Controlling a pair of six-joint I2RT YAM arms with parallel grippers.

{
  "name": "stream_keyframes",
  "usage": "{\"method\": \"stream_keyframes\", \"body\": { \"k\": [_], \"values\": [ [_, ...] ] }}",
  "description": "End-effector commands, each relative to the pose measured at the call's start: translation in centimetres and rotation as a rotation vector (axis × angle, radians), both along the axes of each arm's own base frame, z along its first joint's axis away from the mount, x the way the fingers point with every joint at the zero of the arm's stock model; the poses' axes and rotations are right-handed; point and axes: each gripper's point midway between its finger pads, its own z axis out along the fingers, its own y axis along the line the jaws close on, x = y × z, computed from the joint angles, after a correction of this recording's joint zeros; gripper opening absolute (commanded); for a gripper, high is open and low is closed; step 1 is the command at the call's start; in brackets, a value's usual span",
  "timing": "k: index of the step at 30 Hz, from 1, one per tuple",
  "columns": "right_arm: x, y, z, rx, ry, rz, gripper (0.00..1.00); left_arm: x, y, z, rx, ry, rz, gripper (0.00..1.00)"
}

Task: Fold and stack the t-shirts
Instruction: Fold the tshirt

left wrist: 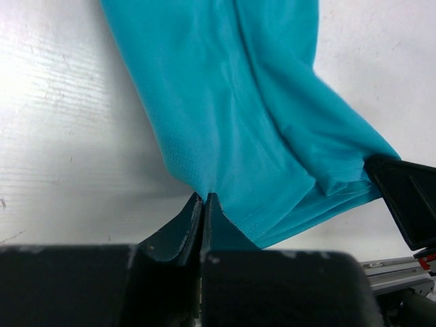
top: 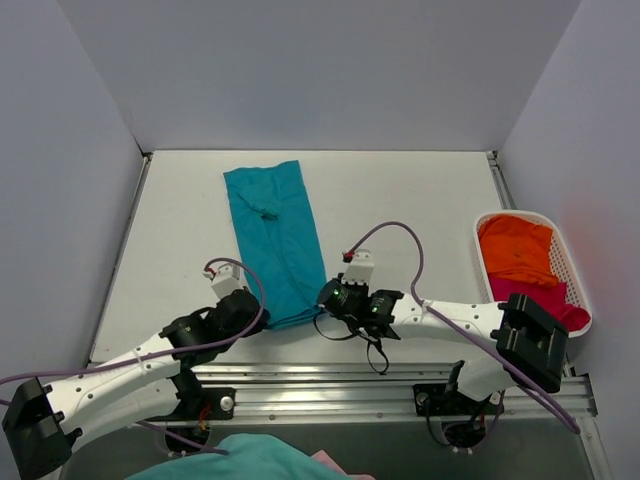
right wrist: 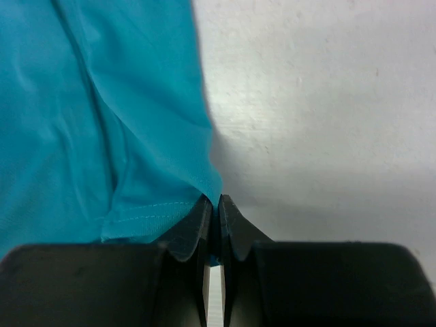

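Note:
The teal t-shirt (top: 272, 235) lies as a long folded strip down the middle of the table. My left gripper (top: 252, 305) is shut on its near left corner; in the left wrist view (left wrist: 204, 197) the cloth (left wrist: 231, 102) runs up from the pinched jaws. My right gripper (top: 327, 295) is shut on the near right corner, and the right wrist view (right wrist: 215, 201) shows the hem (right wrist: 102, 136) caught between the jaws. The orange t-shirt (top: 515, 250) and the magenta-red t-shirt (top: 545, 298) lie bunched in the basket.
The white lattice basket (top: 578, 285) stands at the table's right edge. Grey walls close off the back and sides. A metal rail (top: 330, 378) runs along the near edge. More teal cloth (top: 250, 458) shows below the rail.

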Motion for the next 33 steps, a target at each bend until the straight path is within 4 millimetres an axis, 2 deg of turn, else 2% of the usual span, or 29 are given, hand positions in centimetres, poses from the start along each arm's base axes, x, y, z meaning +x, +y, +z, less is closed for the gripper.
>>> {"method": "stream_keyframes", "body": {
  "k": [1, 4, 6, 7, 8, 10, 11, 16, 17, 20, 22, 23, 24, 25, 26, 27, 28, 29, 30, 31, 32, 33],
  "values": [
    [2.4, 0.6, 2.9, -0.058, -0.09, -0.036, 0.0, 1.6, 0.2, 2.7, 0.038, -0.066, 0.01, 0.02],
    [4.5, 1.8, 4.1, -0.07, -0.112, -0.049, 0.0, 3.1, -0.1, 4.1, 0.026, -0.103, 0.025, 0.02],
    [5.5, 2.3, 3.8, -0.091, -0.11, -0.055, 0.0, 4.1, -0.1, 4.6, 0.027, -0.123, 0.04, 0.02],
    [6.7, 2.7, 4.7, -0.083, -0.123, -0.065, 0.0, 4.8, 0.5, 4.9, 0.036, -0.131, 0.058, 0.02],
    [7.3, 2.7, 4.3, -0.102, -0.116, -0.072, 0.0, 5.4, 0.4, 5.2, 0.022, -0.139, 0.06, 0.02],
    [8.8, 3.2, 5.1, -0.098, -0.126, -0.082, 0.0, 6.9, 1.6, 5.0, 0.035, -0.134, 0.099, 0.02],
    [9.7, 2.9, 4.6, -0.116, -0.118, -0.096, 0.0, 7.5, 1.7, 5.1, 0.024, -0.139, 0.104, 0.02],
    [12.6, 3.7, 5.0, -0.132, -0.12, -0.108, 0.0, 10.1, 2.8, 5.0, 0.003, -0.128, 0.135, 0.02],
    [13.4, 4.4, 5.2, -0.132, -0.123, -0.104, 0.0, 10.9, 3.2, 5.6, -0.006, -0.142, 0.158, 0.02],
    [15.4, 5.5, 5.2, -0.134, -0.114, -0.104, 0.0, 12.4, 4.1, 5.8, -0.011, -0.14, 0.193, 0.02],
    [16.2, 5.9, 4.9, -0.141, -0.102, -0.1, 0.0, 13.2, 4.2, 5.5, -0.014, -0.129, 0.196, 0.02],
    [16.7, 6.2, 4.2, -0.155, -0.091, -0.096, 0.0, 13.7, 4.0, 5.7, -0.032, -0.13, 0.187, 0.02],
    [17.4, 6.8, 5.0, -0.141, -0.105, -0.096, 0.0, 14.5, 4.4, 5.5, -0.031, -0.12, 0.206, 0.02],
    [17.8, 6.9, 4.8, -0.146, -0.096, -0.096, 0.0, 15.0, 4.5, 5.6, -0.037, -0.122, 0.206, 0.02],
    [18.3, 7.1, 4.0, -0.158, -0.086, -0.095, 0.0, 15.6, 4.3, 5.8, -0.055, -0.125, 0.197, 0.02],
    [19.0, 7.6, 4.7, -0.145, -0.096, -0.092, 0.0, 16.5, 4.7, 5.6, -0.054, -0.118, 0.211, 0.02],
    [19.7, 7.5, 3.8, -0.154, -0.081, -0.094, 0.0, 17.2, 4.7, 5.8, -0.062, -0.125, 0.213, 0.02],
    [20.3, 7.6, 3.7, -0.151, -0.078, -0.093, 0.0, 17.8, 4.6, 5.8, -0.074, -0.121, 0.203, 0.02],
    [21.3, 8.0, 4.5, -0.137, -0.087, -0.097, 0.0, 19.0, 5.0, 5.4, -0.07, -0.114, 0.214, 0.02],
    [22.3, 7.5, 4.4, -0.138, -0.084, -0.113, 0.0, 20.1, 5.1, 5.5, -0.078, -0.126, 0.218, 0.02],
    [23.0, 7.8, 2.9, -0.148, -0.062, -0.104, 0.0, 20.8, 5.2, 5.2, -0.082, -0.118, 0.22, 0.03],
    [23.8, 7.7, 2.7, -0.147, -0.056, -0.104, 0.0, 21.6, 5.1, 3.1, -0.068, -0.063, 0.2, 0.08]
  ]
}}
